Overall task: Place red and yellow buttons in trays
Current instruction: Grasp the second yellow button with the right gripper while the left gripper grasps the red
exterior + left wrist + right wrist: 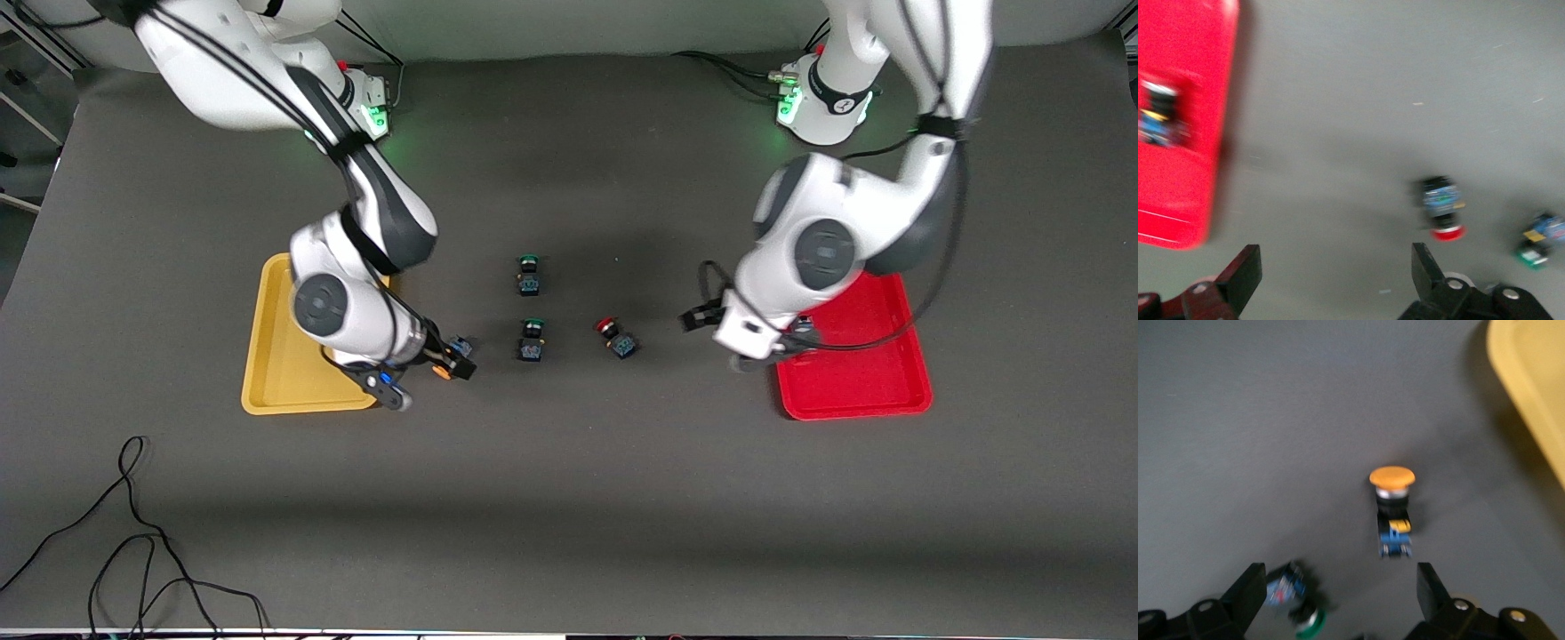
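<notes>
The matte dark-grey desk (569,498) carries two glossy, round-cornered plastic trays: a yellow tray (276,373) at nine o'clock from the centre and a red tray (867,373) at three o'clock, with one button (1158,117) lying in it. The left claw (1331,280) hangs wide apart, empty, over the bare desk beside the red tray. The right claw (1338,600), wide apart, hovers above an orange-capped button (1392,510) beside the yellow tray. A red-capped button (615,336) lies near centre, by two green-capped switches (530,302).
</notes>
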Robot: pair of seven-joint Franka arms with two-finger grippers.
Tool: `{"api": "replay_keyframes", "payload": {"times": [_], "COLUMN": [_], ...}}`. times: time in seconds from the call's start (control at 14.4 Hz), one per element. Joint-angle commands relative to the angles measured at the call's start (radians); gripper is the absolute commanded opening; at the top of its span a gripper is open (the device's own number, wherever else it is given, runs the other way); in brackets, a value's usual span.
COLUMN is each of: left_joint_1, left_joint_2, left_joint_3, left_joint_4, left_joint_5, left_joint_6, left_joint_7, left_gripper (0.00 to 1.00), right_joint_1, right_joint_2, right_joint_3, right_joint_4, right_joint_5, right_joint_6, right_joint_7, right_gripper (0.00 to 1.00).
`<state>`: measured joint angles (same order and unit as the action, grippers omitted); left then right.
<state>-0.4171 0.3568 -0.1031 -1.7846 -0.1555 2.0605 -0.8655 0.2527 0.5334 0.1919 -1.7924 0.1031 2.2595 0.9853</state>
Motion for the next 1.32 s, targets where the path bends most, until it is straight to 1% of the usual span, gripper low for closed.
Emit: {"api": "replay_keyframes", "payload": {"times": [0.0, 0.14, 0.21, 0.28, 0.35, 0.42, 0.55, 0.62, 0.69, 0.76, 0.83, 0.9, 1.04, 1.11, 1.18, 1.25], "left_joint_1": [-0.098, -0.147, -0.164, -0.173, -0.180, -0.190, -0.201, -0.203, -0.203, -0.203, -0.201, -0.201, -0.201, -0.201, -0.201, -0.200], "left_joint_2": [0.097, 0.140, 0.169, 0.203, 0.238, 0.273, 0.333, 0.346, 0.356, 0.364, 0.372, 0.376, 0.376, 0.376, 0.376, 0.375], "left_joint_3": [0.017, 0.019, 0.019, 0.019, 0.019, 0.019, 0.019, 0.019, 0.019, 0.019, 0.019, 0.019, 0.019, 0.019, 0.019, 0.019], "left_joint_4": [0.099, 0.103, 0.103, 0.103, 0.108, 0.117, 0.145, 0.148, 0.149, 0.151, 0.151, 0.151, 0.151, 0.151, 0.151, 0.151], "left_joint_5": [-0.001, 0.014, 0.039, 0.060, 0.079, 0.095, 0.129, 0.138, 0.140, 0.139, 0.140, 0.140, 0.143, 0.143, 0.145, 0.145], "left_joint_6": [0.071, 0.128, 0.163, 0.200, 0.237, 0.263, 0.279, 0.283, 0.285, 0.288, 0.297, 0.300, 0.303, 0.303, 0.302, 0.300], "left_joint_7": [-0.234, -0.321, -0.357, -0.400, -0.438, -0.484, -0.558, -0.567, -0.569, -0.569, -0.569, -0.569, -0.569, -0.567, -0.564, -0.558], "left_gripper": [1.00, 1.00, 1.00, 1.00, 1.00, 1.00, 1.00, 1.00, 1.00, 0.98, 0.93, 0.81, 0.51, 0.34, 0.21, 0.14], "right_joint_1": [0.000, -0.001, -0.001, -0.001, -0.001, -0.001, -0.001, -0.003, -0.003, -0.004, -0.006, -0.010, -0.036, -0.052, -0.067, -0.082], "right_joint_2": [0.036, 0.049, 0.053, 0.057, 0.059, 0.059, 0.053, 0.047, 0.040, 0.024, -0.002, -0.047, -0.162, -0.218, -0.267, -0.304], "right_joint_3": [0.004, 0.004, 0.004, 0.004, 0.004, 0.004, 0.006, 0.006, 0.006, 0.006, 0.006, 0.007, 0.008, 0.004, -0.005, -0.025], "right_joint_4": [-0.080, -0.136, -0.142, -0.143, -0.145, -0.148, -0.156, -0.156, -0.156, -0.156, -0.156, -0.154, -0.148, -0.148, -0.150, -0.151], "right_joint_5": [-0.074, -0.082, -0.082, -0.086, -0.086, -0.086, -0.086, -0.086, -0.086, -0.085, -0.085, -0.082, -0.071, -0.071, -0.069, -0.071], "right_joint_6": [0.131, 0.219, 0.228, 0.229, 0.229, 0.229, 0.224, 0.218, 0.210, 0.192, 0.155, 0.105, -0.028, -0.084, -0.131, -0.171], "right_joint_7": [0.038, 0.036, 0.036, 0.036, 0.036, 0.036, 0.036, 0.036, 0.036, 0.038, 0.038, 0.038, 0.026, 0.016, -0.014, -0.070], "right_gripper": [1.00, 1.00, 1.00, 0.97, 0.86, 0.72, 0.37, 0.25, 0.16, 0.13, 0.11, 0.09, 0.09, 0.09, 0.09, 0.09]}}
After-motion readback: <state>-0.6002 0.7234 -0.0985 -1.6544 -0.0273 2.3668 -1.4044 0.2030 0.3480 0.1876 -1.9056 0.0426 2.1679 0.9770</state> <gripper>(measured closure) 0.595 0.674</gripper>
